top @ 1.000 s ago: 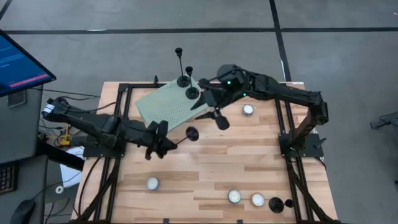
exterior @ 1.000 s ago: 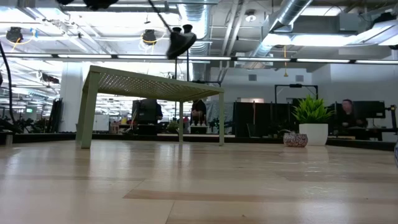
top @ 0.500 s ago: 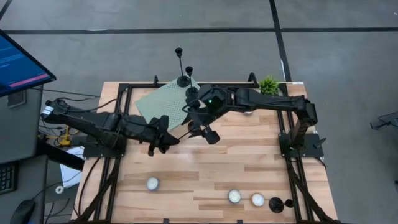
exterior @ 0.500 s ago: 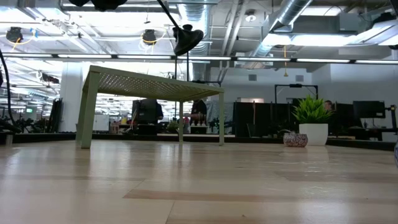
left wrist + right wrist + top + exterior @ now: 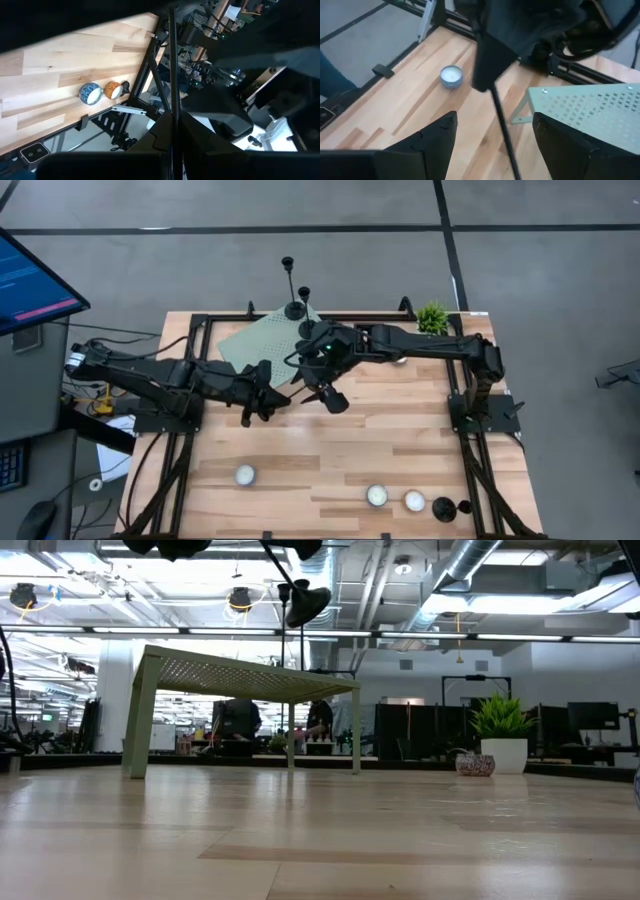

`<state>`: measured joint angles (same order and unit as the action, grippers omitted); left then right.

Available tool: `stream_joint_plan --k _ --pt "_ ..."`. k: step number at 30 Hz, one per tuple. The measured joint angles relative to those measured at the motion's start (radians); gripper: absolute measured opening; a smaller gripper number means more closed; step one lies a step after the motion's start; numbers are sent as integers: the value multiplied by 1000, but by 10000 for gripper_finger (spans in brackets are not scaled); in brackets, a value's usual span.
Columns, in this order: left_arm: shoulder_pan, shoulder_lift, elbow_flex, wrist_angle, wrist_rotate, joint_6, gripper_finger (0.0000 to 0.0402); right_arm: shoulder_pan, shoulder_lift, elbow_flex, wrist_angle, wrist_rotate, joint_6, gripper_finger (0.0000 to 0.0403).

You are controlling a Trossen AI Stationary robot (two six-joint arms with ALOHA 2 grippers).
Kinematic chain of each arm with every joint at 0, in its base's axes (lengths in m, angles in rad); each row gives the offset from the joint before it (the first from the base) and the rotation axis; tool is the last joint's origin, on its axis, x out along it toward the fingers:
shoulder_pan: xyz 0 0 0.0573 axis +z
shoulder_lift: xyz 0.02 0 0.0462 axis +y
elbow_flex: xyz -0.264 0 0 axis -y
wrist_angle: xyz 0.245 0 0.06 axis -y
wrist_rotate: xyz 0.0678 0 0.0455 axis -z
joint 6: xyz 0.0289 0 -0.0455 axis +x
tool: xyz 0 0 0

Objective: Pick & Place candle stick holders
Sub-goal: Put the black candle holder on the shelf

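Note:
My left gripper (image 5: pixel 268 388) is shut on a slim black candle stick holder held high above the table. Its stem (image 5: pixel 501 122) runs on toward my right gripper (image 5: pixel 322 380), and its disc base (image 5: pixel 305 605) shows in the low view. My right gripper (image 5: pixel 495 120) is open, with one finger on either side of the stem and not touching it. Two more holders (image 5: pixel 296 308) (image 5: pixel 309 328) stand on their disc bases on the pale green perforated stand (image 5: pixel 262 345). Another holder (image 5: pixel 447 508) stands on the table near the front right corner. My left gripper pinches the holder's thin stem (image 5: pixel 171 102) between its two fingers, coming from the table's left. The stem runs on ahead of the fingers. The holder is lifted clear of the table and slants, with its disc base (image 5: pixel 305 605) as the lower end.
Tealight candles lie on the table at the front left (image 5: pixel 245 475) and front right (image 5: pixel 377 495) (image 5: pixel 414 501). A small potted plant (image 5: pixel 432 315) stands at the far right. The green stand (image 5: pixel 240 675) stands on legs at the far side.
My right gripper has gone toward the table's left, to the held holder, and its open fingers now stand on either side of the stem. My left gripper has gone a little toward the far edge with the holder, which stays lifted and slanted.

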<state>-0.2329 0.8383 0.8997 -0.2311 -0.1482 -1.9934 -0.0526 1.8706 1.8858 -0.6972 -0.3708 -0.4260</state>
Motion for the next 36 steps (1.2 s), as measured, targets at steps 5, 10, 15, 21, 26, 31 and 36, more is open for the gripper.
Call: stream_joint_plan --k 5,10,15,21,26,31,36 --pt "0 0 0 5 0 5 19 -12 0 0 -14 2 0 253" --pt "0 0 0 9 -10 8 19 -14 0 0 -12 5 -3 253" --pt "0 0 0 14 -14 8 19 -11 24 2 11 2 -1 253" --pt "0 8 1 17 -15 7 19 -1 48 0 17 1 6 250" --pt "0 15 1 21 -16 1 19 -8 48 9 21 -10 7 210" --pt "0 15 1 27 -16 0 19 -19 48 10 13 -22 8 135" --pt "0 15 1 36 -16 3 19 -17 49 10 13 -25 8 81"
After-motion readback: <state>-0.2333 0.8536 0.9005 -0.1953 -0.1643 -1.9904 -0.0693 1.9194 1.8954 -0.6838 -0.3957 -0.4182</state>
